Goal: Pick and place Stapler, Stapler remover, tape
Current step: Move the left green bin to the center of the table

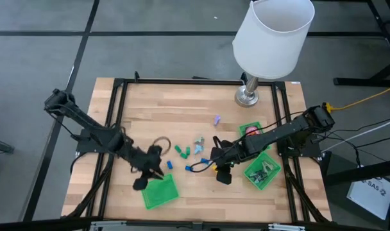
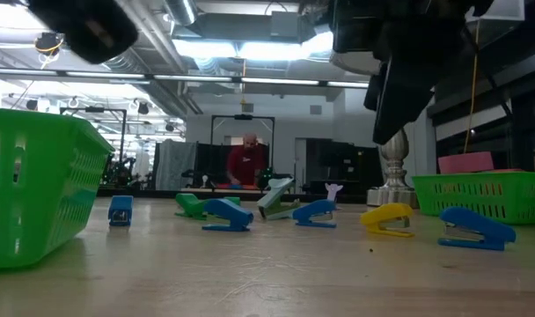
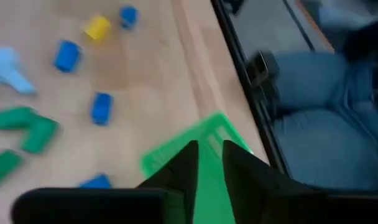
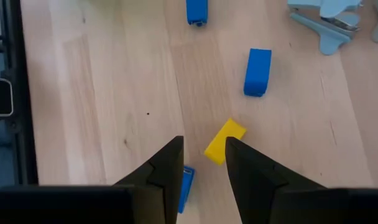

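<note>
Left gripper (image 3: 207,168) hovers over the near-left green basket (image 3: 176,152), jaws narrowly parted, nothing visible between them.

Right gripper (image 4: 202,165) hangs above the table centre, jaws a small gap apart, empty. Yellow stapler (image 4: 225,141) lies on the wood just ahead of the fingertips; one blue stapler (image 4: 257,72) is farther out, another (image 4: 186,183) partly under a finger.

More mini staplers scattered mid-table (image 1: 182,151); right baskets (image 1: 262,170) already hold some items.

Handling guess: yellow stapler is light, rigid plastic, smooth and likely slippery. It sits skewed to the jaws. Best to rotate the wrist and pinch across its narrow flat sides mid-body, not end-to-end, or it may squirt out or spin.
</note>
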